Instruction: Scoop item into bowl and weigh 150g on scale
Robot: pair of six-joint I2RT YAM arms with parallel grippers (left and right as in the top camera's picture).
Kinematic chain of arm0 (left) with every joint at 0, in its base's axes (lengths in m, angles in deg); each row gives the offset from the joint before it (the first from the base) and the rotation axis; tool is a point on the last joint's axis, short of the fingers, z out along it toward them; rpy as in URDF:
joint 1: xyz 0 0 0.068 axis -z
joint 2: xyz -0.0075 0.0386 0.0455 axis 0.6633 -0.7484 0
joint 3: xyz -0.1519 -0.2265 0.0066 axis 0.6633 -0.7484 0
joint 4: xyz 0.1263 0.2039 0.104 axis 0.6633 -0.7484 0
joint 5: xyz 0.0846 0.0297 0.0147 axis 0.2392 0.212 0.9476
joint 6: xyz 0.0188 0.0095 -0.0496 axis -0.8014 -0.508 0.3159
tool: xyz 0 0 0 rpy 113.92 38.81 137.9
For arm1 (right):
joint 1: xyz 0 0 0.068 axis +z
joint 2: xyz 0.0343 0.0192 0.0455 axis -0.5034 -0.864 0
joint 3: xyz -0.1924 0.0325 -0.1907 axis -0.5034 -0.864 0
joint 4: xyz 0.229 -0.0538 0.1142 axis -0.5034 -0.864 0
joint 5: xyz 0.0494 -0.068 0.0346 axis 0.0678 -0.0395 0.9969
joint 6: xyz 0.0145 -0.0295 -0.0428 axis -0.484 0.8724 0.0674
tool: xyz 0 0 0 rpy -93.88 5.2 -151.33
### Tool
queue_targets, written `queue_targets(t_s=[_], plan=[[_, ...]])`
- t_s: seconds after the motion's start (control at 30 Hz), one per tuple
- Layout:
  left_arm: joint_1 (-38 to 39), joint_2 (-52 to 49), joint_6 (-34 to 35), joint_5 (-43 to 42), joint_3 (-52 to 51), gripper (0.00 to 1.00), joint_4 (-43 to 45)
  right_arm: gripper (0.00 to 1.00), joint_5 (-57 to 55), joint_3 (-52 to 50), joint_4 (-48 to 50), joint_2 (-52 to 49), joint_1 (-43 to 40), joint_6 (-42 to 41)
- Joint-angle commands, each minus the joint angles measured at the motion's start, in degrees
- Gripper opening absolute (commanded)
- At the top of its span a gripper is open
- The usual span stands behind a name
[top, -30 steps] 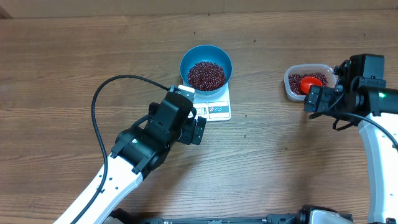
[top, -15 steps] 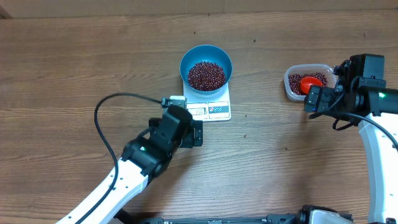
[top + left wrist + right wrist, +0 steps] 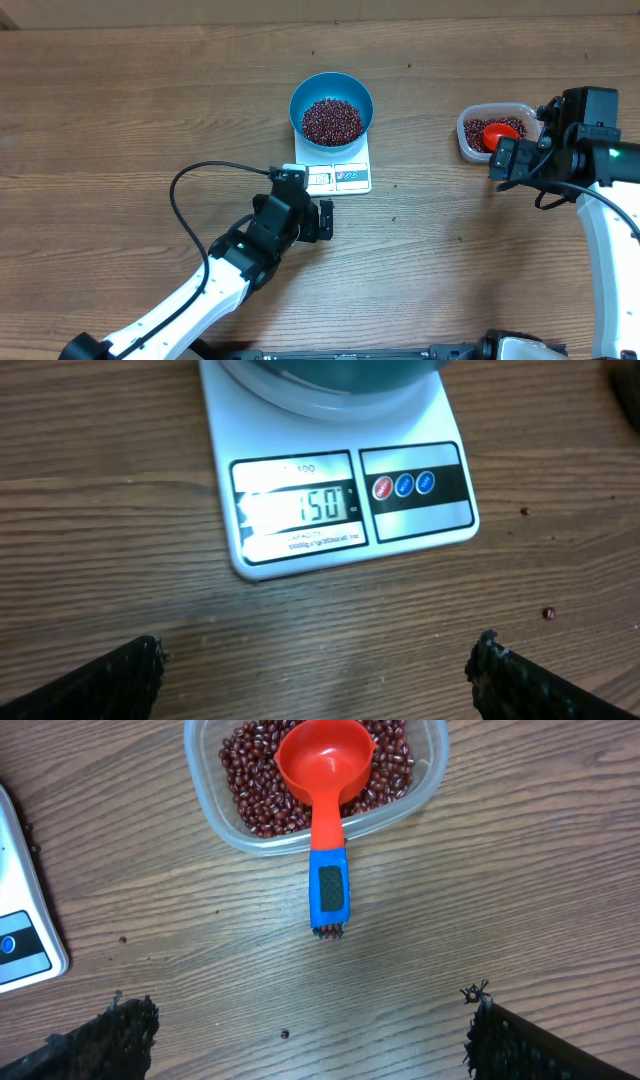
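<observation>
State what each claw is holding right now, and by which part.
Nothing. The left claw and right claw are open and empty; the scoop rests in the tub.

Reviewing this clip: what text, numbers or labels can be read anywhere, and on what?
"150": on the display of the scale.
Small print above and below the display: too blurred to read.
Marks on the three round buttons: too small to read.
Scoop, tub, bowl: no text visible.
</observation>
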Motion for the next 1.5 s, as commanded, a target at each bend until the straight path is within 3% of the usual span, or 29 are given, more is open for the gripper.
queue_targets(t_s=[0.0, 0.37, 0.47, 0.6, 1.0, 1.47], plan=[[-0.02, -1.97, -2.12, -2.95, 1.14, 1.00, 1.36, 1.00, -0.52, 0.17, 0.33, -0.17, -0.09, 0.09], [-0.13, -3.10, -3.26, -2.84, 3.23, 1.00, -2.75, 1.00, -0.52, 0.17, 0.33, -0.17, -0.09, 0.09], [-0.79, -3.13, 0.55, -0.28, 5.20, 1.00, -9.79, 1.00, -0.52, 0.17, 0.33, -0.17, -0.09, 0.09], [-0.76, -4.04, 1.60, 0.15, 6.14, 1.00, -10.14, 1.00, -0.52, 0.17, 0.33, -0.17, -0.09, 0.09], [0.09, -17.94, 1.55, 1.68, 20.85, 1.00, -23.23, 1.00, -0.52, 0.17, 0.33, -0.17, -0.09, 0.09], [-0.02, -21.81, 1.14, 1.38, 23.85, 1.00, -23.19, 1.00, -0.52, 0.17, 0.33, -0.17, -0.09, 0.09]])
